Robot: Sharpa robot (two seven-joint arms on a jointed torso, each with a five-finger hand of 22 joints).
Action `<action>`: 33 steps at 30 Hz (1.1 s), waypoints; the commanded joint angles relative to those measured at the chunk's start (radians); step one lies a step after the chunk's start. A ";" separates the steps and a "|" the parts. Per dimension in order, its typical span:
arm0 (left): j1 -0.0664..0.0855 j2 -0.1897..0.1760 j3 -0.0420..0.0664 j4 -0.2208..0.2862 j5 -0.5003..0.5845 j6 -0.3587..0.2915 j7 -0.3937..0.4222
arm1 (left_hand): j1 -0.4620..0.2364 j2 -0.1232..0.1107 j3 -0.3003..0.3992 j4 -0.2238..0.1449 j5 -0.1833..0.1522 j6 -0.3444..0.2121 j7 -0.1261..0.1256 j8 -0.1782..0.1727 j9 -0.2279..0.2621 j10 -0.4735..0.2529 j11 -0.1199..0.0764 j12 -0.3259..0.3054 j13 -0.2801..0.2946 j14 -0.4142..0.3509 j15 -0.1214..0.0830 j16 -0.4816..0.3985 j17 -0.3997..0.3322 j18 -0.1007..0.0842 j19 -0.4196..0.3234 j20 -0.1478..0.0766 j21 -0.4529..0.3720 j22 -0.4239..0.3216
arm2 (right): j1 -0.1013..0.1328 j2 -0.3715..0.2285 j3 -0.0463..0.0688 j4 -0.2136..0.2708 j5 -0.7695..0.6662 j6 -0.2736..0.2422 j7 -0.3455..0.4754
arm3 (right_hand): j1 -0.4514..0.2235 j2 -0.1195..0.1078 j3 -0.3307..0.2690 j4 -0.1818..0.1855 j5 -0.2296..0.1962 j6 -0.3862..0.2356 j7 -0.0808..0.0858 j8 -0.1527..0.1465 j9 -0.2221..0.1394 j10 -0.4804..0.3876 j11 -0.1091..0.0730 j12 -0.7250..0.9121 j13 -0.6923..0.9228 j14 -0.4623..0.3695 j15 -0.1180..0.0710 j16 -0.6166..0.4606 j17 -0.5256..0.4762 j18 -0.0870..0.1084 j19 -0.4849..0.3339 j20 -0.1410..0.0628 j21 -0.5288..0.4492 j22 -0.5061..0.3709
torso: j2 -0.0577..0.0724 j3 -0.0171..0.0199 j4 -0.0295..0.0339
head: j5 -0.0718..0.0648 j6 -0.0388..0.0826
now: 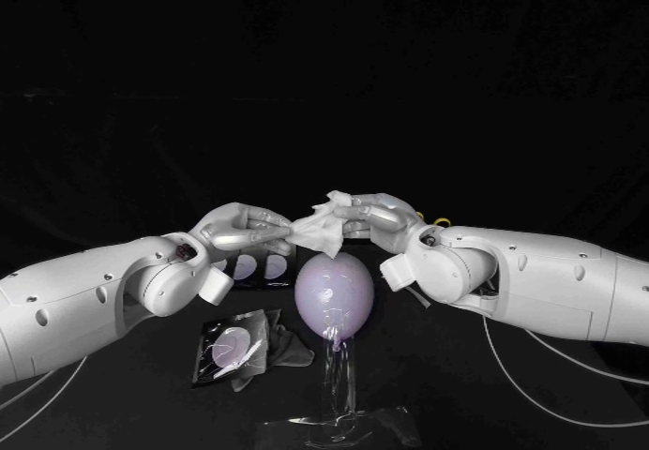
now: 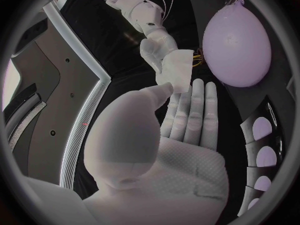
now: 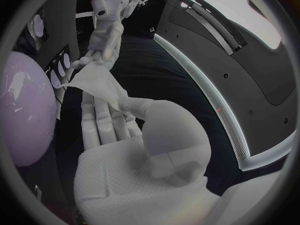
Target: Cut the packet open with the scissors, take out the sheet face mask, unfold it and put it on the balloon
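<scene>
A white sheet face mask [image 1: 319,228], still folded and crumpled, hangs between both hands just above the pale purple balloon [image 1: 333,293]. My left hand [image 1: 244,230] pinches its left edge and my right hand [image 1: 373,217] grips its right side. In the left wrist view the mask [image 2: 177,71] sits at my fingertips with the balloon [image 2: 239,47] beyond. The right wrist view shows the mask [image 3: 99,83] held between thumb and fingers, the balloon [image 3: 22,115] close by. The cut packet [image 1: 238,348] lies on the table, front left of the balloon.
The balloon stands on a clear stand [image 1: 334,398] near the table's front. A row of dark packets with pale oval shapes [image 1: 260,269] lies below my left hand. Cables [image 1: 541,361] trail from my right arm.
</scene>
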 commanded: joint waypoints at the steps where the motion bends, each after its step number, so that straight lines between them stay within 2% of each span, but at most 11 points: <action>1: 0.002 0.000 0.001 -0.010 -0.046 -0.042 0.001 | -0.013 -0.022 -0.015 0.005 -0.002 -0.018 0.008 -0.014 -0.007 -0.018 0.005 -0.002 0.000 -0.020 0.004 -0.011 0.000 -0.010 -0.012 0.010 -0.016 -0.011 | 0.000 -0.001 0.001 0.000 0.003 -0.005 0.000 | -0.006 0.006 0.006 -0.001 0.001 -0.005 0.037 0.005 0.001 0.006 -0.002 0.002 0.000 0.007 0.000 0.004 -0.001 0.008 0.008 0.000 0.002 -0.002 | 0.000 0.0007 -0.0001 | 0.000 -0.002; 10: 0.002 -0.008 0.001 -0.049 -0.080 -0.123 0.039 | -0.010 -0.032 -0.063 0.015 -0.001 -0.034 0.016 -0.032 -0.018 -0.082 0.021 0.005 0.002 -0.124 0.031 -0.026 -0.003 -0.008 -0.060 0.045 -0.085 -0.057 | 0.001 -0.004 0.001 -0.003 0.011 -0.029 0.001 | -0.005 0.006 0.007 -0.001 0.001 -0.007 0.037 0.008 0.001 0.007 -0.002 0.002 0.000 0.009 0.000 0.004 -0.002 0.008 0.010 -0.001 0.002 -0.005 | 0.000 -0.0003 0.0003 | -0.003 0.000; 12: 0.001 -0.010 0.001 -0.050 -0.047 -0.151 0.059 | -0.005 -0.028 -0.064 0.015 -0.001 -0.029 0.018 -0.031 -0.018 -0.085 0.023 0.009 0.003 -0.148 0.037 -0.030 -0.005 -0.018 -0.082 0.047 -0.102 -0.066 | 0.001 -0.005 0.001 -0.004 0.012 -0.035 0.001 | -0.005 0.006 0.007 -0.001 0.001 -0.007 0.037 0.008 0.001 0.007 -0.002 0.002 0.000 0.009 0.000 0.004 -0.002 0.008 0.010 -0.001 0.002 -0.005 | 0.000 -0.0008 0.0005 | -0.004 0.001; 14: 0.001 -0.014 0.001 -0.044 -0.022 -0.184 0.086 | 0.026 -0.013 -0.049 0.004 0.001 -0.002 0.024 -0.018 -0.014 -0.080 0.030 0.020 0.006 -0.253 0.058 -0.059 -0.015 -0.077 -0.177 0.052 -0.165 -0.097 | 0.001 -0.005 0.001 -0.005 0.014 -0.043 0.002 | -0.005 0.006 0.007 -0.002 0.001 -0.007 0.037 0.008 0.001 0.007 -0.002 0.002 0.000 0.009 0.000 0.003 -0.002 0.008 0.010 -0.001 0.002 -0.005 | 0.000 -0.0012 0.0005 | -0.005 0.002; 16: 0.001 -0.020 0.003 -0.031 -0.006 -0.213 0.108 | 0.043 -0.005 -0.038 -0.005 0.000 0.025 0.018 -0.004 -0.010 -0.083 0.027 0.026 0.006 -0.249 0.054 -0.027 0.000 -0.063 -0.124 0.043 -0.138 -0.086 | 0.001 -0.006 0.001 -0.006 0.016 -0.049 0.002 | -0.005 0.006 0.007 -0.002 0.001 -0.007 0.037 0.009 0.001 0.007 -0.002 0.002 0.000 0.010 -0.001 0.003 -0.002 0.008 0.011 -0.001 0.002 -0.006 | 0.001 -0.0017 0.0005 | -0.006 0.002; 20: 0.001 -0.035 0.005 0.020 0.018 -0.257 0.121 | 0.036 0.016 -0.051 -0.001 0.003 0.081 -0.019 0.021 -0.007 0.012 -0.019 0.096 0.025 -0.109 -0.005 0.158 0.082 0.012 0.061 0.010 -0.015 -0.030 | 0.001 -0.006 0.001 -0.008 0.020 -0.062 0.008 | -0.005 0.005 0.007 -0.002 0.001 -0.008 0.037 0.010 0.001 0.007 -0.002 0.002 0.000 0.010 -0.001 0.003 -0.003 0.008 0.012 -0.002 0.002 -0.007 | 0.001 -0.0020 0.0010 | -0.006 0.001; 21: 0.001 -0.037 0.006 0.033 0.021 -0.263 0.112 | 0.036 0.016 -0.051 -0.001 0.003 0.081 -0.019 0.021 -0.007 0.012 -0.019 0.096 0.025 -0.109 -0.005 0.158 0.082 0.012 0.061 0.010 -0.015 -0.030 | 0.001 -0.006 0.001 -0.008 0.021 -0.063 0.010 | -0.005 0.005 0.008 -0.002 0.001 -0.008 0.037 0.011 0.001 0.007 -0.002 0.002 0.000 0.009 0.000 0.002 -0.003 0.007 0.012 -0.002 0.002 -0.008 | 0.001 -0.0015 0.0014 | -0.006 -0.001; 22: 0.000 -0.038 0.005 0.050 0.026 -0.270 0.100 | 0.022 0.033 -0.076 0.009 -0.007 0.105 -0.033 0.028 -0.007 0.056 -0.042 0.120 0.033 0.038 -0.048 0.264 0.126 0.019 0.168 -0.034 0.069 0.011 | 0.001 -0.006 0.001 -0.008 0.022 -0.066 0.014 | -0.005 0.004 0.008 -0.003 0.001 -0.008 0.037 0.012 0.002 0.007 -0.002 0.002 0.000 0.009 0.000 0.001 -0.003 0.007 0.012 -0.002 0.002 -0.008 | 0.001 -0.0013 0.0018 | -0.006 -0.002; 23: 0.000 -0.039 0.005 0.057 0.028 -0.272 0.094 | 0.020 0.033 -0.078 0.010 -0.005 0.107 -0.035 0.029 -0.007 0.058 -0.043 0.121 0.033 0.045 -0.051 0.270 0.129 0.018 0.174 -0.038 0.075 0.014 | 0.001 -0.005 0.001 -0.008 0.022 -0.067 0.015 | -0.005 0.004 0.008 -0.003 0.001 -0.008 0.037 0.012 0.002 0.007 -0.002 0.002 0.000 0.009 0.000 0.001 -0.003 0.007 0.012 -0.002 0.002 -0.008 | 0.001 -0.0013 0.0020 | -0.005 -0.002; 25: -0.001 -0.038 0.005 0.084 0.037 -0.282 0.068 | -0.003 0.048 -0.094 0.039 -0.002 0.146 -0.066 0.038 -0.006 0.105 -0.077 0.146 0.043 0.148 -0.091 0.374 0.183 0.015 0.251 -0.102 0.170 0.066 | 0.001 -0.004 0.001 -0.008 0.023 -0.073 0.022 | -0.005 0.004 0.008 -0.003 0.001 -0.008 0.037 0.014 0.002 0.007 -0.002 0.002 0.000 0.008 0.000 0.000 -0.004 0.007 0.013 -0.002 0.001 -0.010 | 0.000 -0.0011 0.0018 | -0.004 -0.004; 33: -0.003 -0.012 0.004 0.137 0.099 -0.323 -0.060 | -0.040 0.046 -0.098 0.110 -0.002 0.172 -0.093 0.051 0.010 0.184 -0.113 0.211 0.090 0.275 -0.131 0.569 0.314 0.012 0.310 -0.156 0.300 0.146 | 0.001 0.003 0.001 -0.001 0.009 -0.104 0.054 | -0.006 0.001 0.009 -0.003 0.001 -0.010 0.037 0.019 0.002 0.007 -0.002 0.002 0.000 0.004 0.001 -0.006 -0.007 0.006 0.012 -0.002 -0.001 -0.016 | -0.001 0.0001 0.0004 | 0.000 -0.001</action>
